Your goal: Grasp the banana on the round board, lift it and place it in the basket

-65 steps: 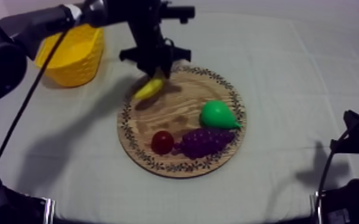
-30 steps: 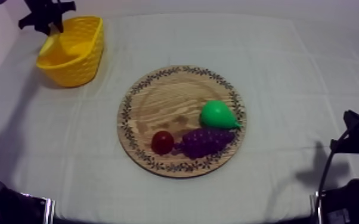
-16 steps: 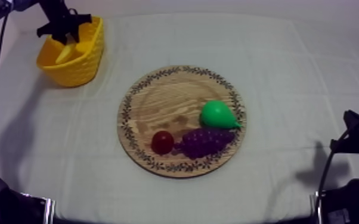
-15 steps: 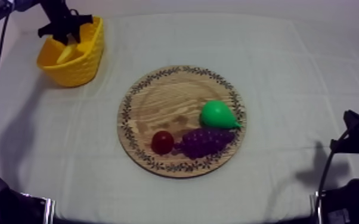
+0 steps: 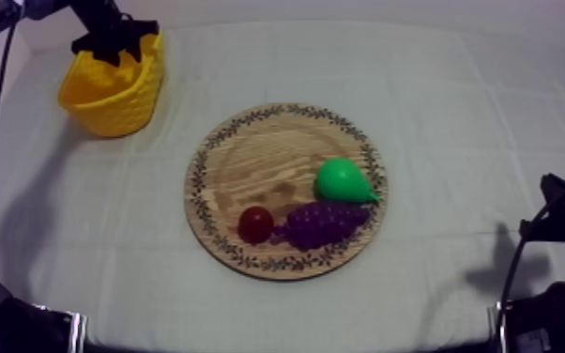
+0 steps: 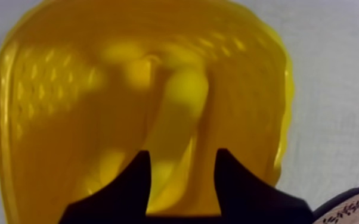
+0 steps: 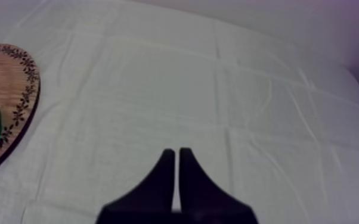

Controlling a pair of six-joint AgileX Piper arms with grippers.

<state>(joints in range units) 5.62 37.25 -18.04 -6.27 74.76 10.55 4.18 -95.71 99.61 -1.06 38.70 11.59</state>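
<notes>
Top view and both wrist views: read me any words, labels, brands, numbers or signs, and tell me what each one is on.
There is no text to read.
The wooden board has a leaf pattern on its rim, not letters.
The yellow basket, banana, pear, bunch of grapes, small red fruit and cloth carry no writing.

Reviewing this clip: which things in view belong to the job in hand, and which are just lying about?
Part of the job:
banana, lying in the yellow basket
wooden board
left gripper, open over the basket

Just lying about:
pear, bunch of grapes and small red fruit, all on the board
</notes>
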